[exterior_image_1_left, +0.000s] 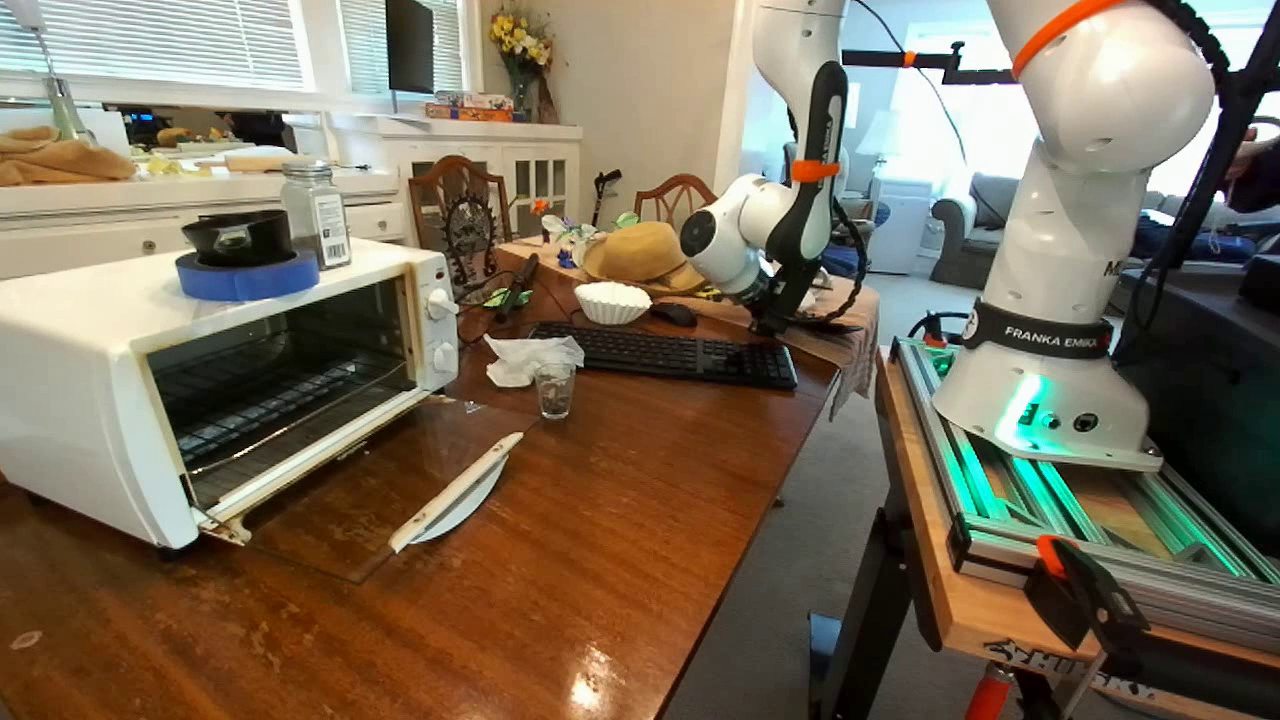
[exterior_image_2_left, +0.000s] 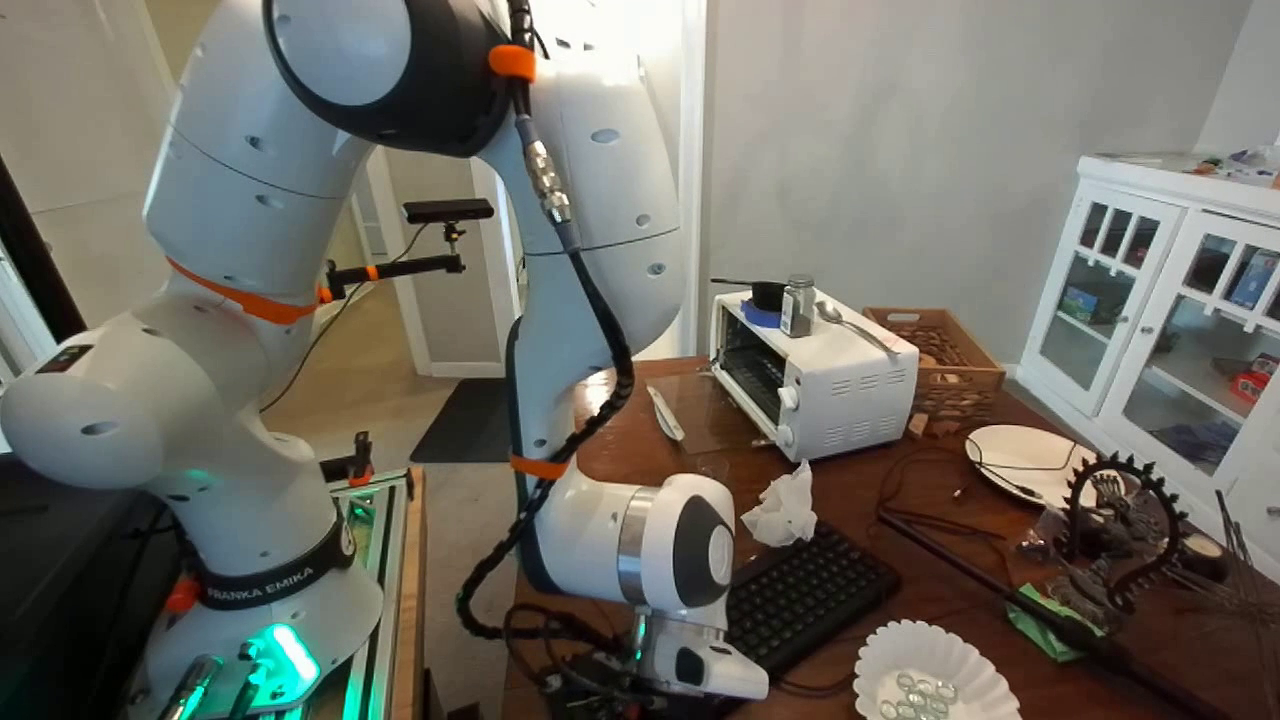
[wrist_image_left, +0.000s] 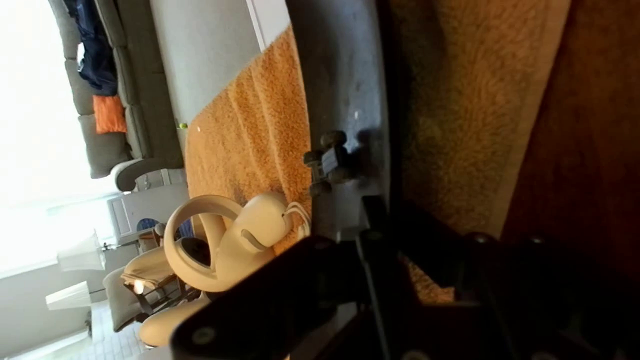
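Grasping the wheeled board (wrist_image_left: 345, 95) near the desk's (exterior_image_1_left: 620, 560) edge seems our step; we can't tell whether the gripper's (wrist_image_left: 397, 217) fingers (wrist_image_left: 372, 212) grip it; next move needs firm contact.

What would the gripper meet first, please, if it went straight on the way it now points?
Most likely the dark grey plate-like thing: in the wrist view its edge shows right at the tips of the gripper. Depth there is hard to judge, so I cannot tell whether the two touch.
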